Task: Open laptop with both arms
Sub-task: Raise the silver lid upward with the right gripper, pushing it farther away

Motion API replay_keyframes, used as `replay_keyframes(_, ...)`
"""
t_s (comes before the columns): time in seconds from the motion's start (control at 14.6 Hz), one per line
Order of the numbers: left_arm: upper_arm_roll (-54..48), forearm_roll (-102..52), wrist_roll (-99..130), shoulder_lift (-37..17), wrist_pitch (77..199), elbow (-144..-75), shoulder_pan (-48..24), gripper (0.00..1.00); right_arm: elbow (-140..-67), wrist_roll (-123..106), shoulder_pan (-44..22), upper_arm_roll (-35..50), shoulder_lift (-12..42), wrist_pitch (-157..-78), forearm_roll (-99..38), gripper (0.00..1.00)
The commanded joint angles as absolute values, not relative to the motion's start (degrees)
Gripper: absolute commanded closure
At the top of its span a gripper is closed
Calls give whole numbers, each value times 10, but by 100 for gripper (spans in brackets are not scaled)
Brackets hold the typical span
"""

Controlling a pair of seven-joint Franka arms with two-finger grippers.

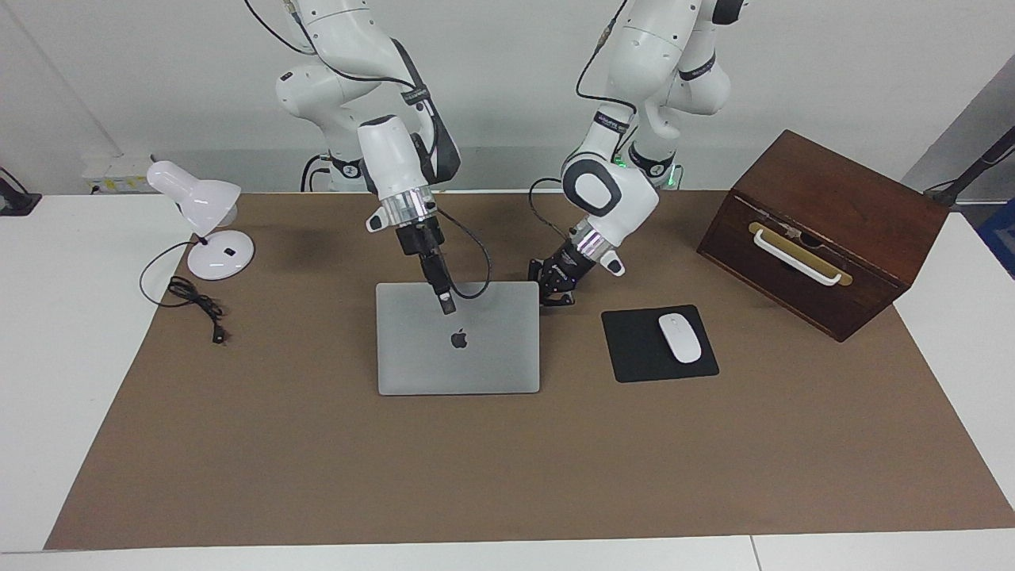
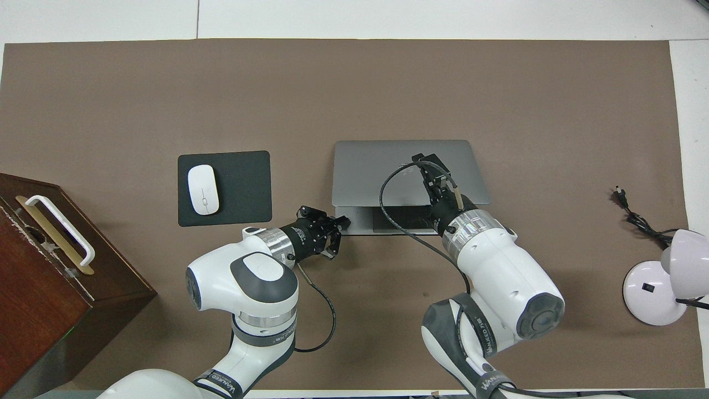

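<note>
The silver-grey laptop (image 1: 476, 361) lies mid-table with its logo side up. Its lid (image 2: 376, 172) is raised a little at the edge nearer to the robots, so a strip of the base with the trackpad (image 2: 360, 220) shows in the overhead view. My right gripper (image 1: 446, 305) reaches over that raised edge and is open at the lid; it also shows in the overhead view (image 2: 424, 166). My left gripper (image 1: 555, 295) sits low at the base's corner toward the left arm's end. Its fingers are spread, and one fingertip (image 2: 343, 221) touches that corner.
A black mouse pad (image 1: 634, 353) with a white mouse (image 1: 679, 338) lies beside the laptop toward the left arm's end. A brown wooden box (image 1: 825, 230) with a white handle stands past it. A white desk lamp (image 1: 208, 214) and its cable (image 1: 198, 305) sit at the right arm's end.
</note>
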State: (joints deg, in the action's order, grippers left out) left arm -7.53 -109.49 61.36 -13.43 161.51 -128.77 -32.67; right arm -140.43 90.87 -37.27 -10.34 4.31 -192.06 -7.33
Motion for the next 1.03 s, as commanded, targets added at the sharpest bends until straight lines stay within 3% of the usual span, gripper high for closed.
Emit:
replay_keyframes(0.0, -73, -1111, 598, -163, 1629, -1277, -339, 100, -1371, 920, -372, -108, 55, -1913, -66, 0)
replay_keyframes(0.96, -73, -1110, 598, -163, 1629, -1277, -339, 100, -1272, 906, -372, -125, 55, -1785, -66, 0)
